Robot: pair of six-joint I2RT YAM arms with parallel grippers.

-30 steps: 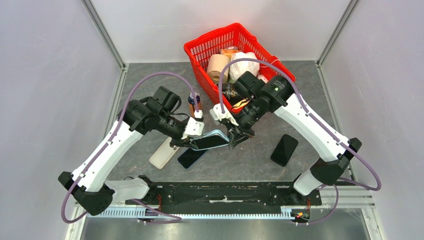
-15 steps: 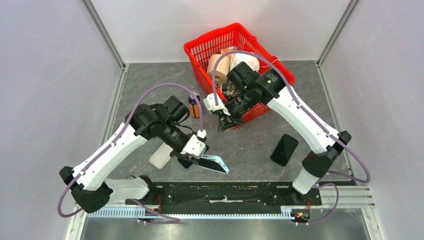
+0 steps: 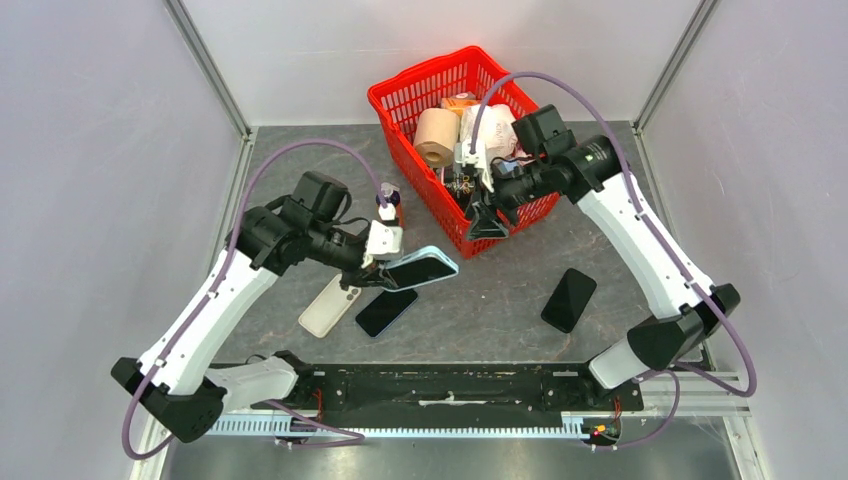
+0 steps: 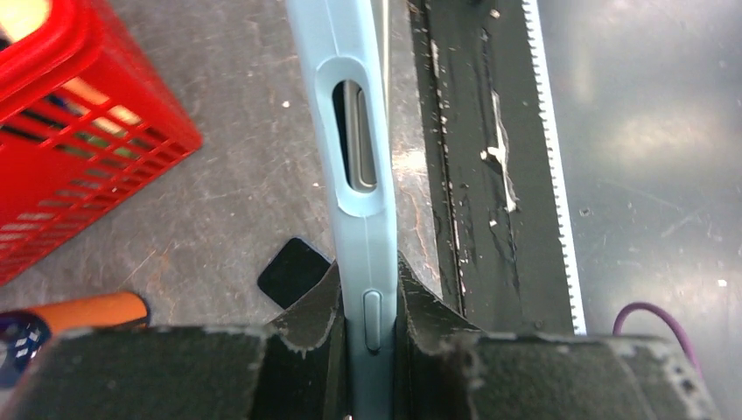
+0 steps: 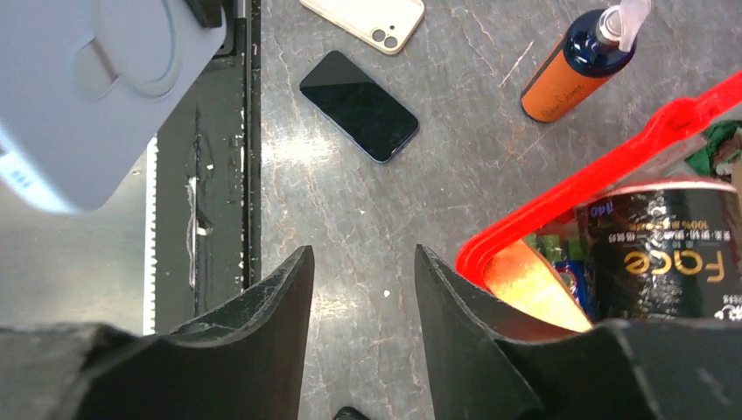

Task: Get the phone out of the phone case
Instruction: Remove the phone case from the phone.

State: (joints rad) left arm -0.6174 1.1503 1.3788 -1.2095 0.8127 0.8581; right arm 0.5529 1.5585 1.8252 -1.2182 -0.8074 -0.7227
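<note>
Nearest on the counter (image 3: 500, 300) lies a black handset (image 3: 385, 312). Just beyond it the left pincer (image 4: 367, 293) clamps the pale blue phone case (image 4: 354, 105) edge-on, clear of the counter. The phone (image 4: 360, 131) shows as a black screen framed by the case. Farther off, the right pincer (image 5: 363, 254) gapes empty beside the red basket (image 5: 612, 157).

grip: left gripper (image 4: 372, 302) pinches pale blue rubbery phone case (image 4: 359, 175), seen edge-on
upper left: red plastic mesh basket (image 4: 70, 166)
lower left: orange bottle (image 4: 79, 312); corner of black flat phone (image 4: 293, 273) on grey table (image 4: 236, 157)
</note>
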